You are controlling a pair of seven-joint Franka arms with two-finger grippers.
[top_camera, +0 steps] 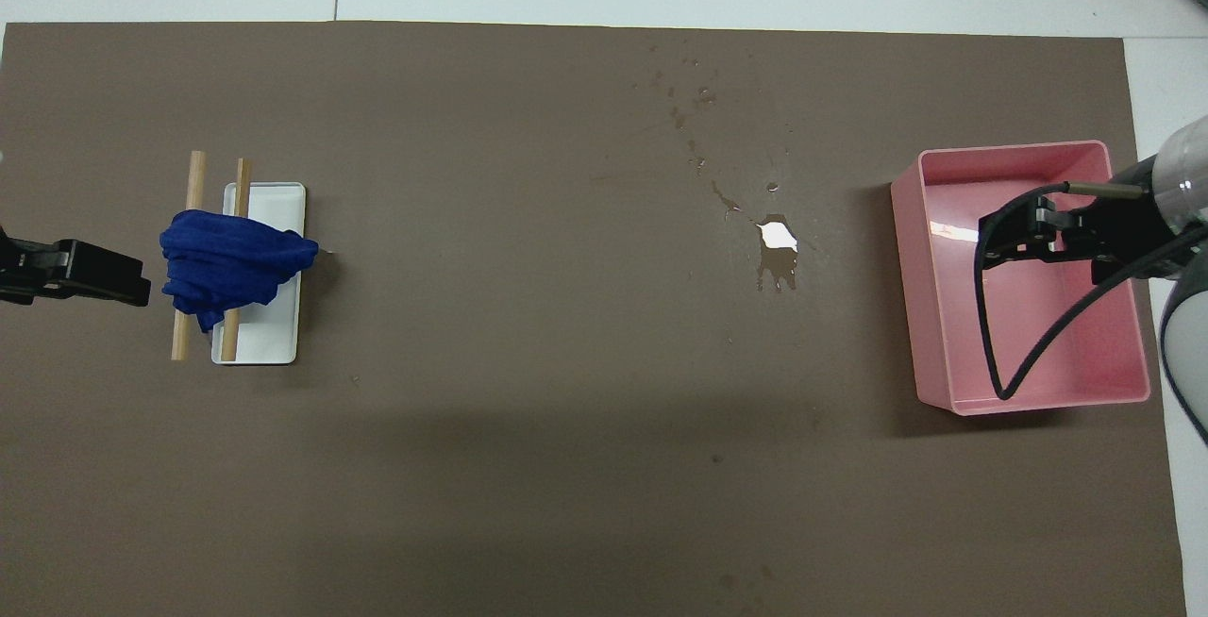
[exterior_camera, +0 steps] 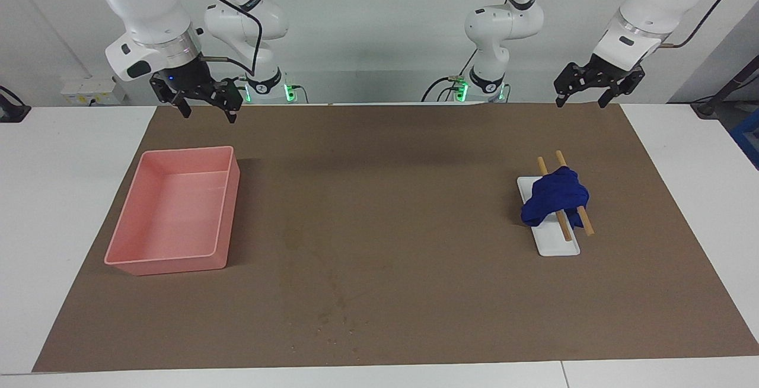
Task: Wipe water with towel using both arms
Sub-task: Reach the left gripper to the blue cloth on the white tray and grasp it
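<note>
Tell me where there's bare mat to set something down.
Bare: the wide middle of the brown mat between the white rack holding the towel and the pink tray. Avoid the water puddle beside the tray. Both rack and tray ends are occupied.

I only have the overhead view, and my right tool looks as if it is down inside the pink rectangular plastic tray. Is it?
Observer: No. The facing view shows the right arm's black clawed tool hanging in the air, open and empty, clear above the pink rectangular plastic tray.
Operator: And the left tool, is it touching the blue cloth?
Observer: No. The left arm's black clawed tool also hangs raised and open, with a clear gap down to the small dark blue fabric towel.
</note>
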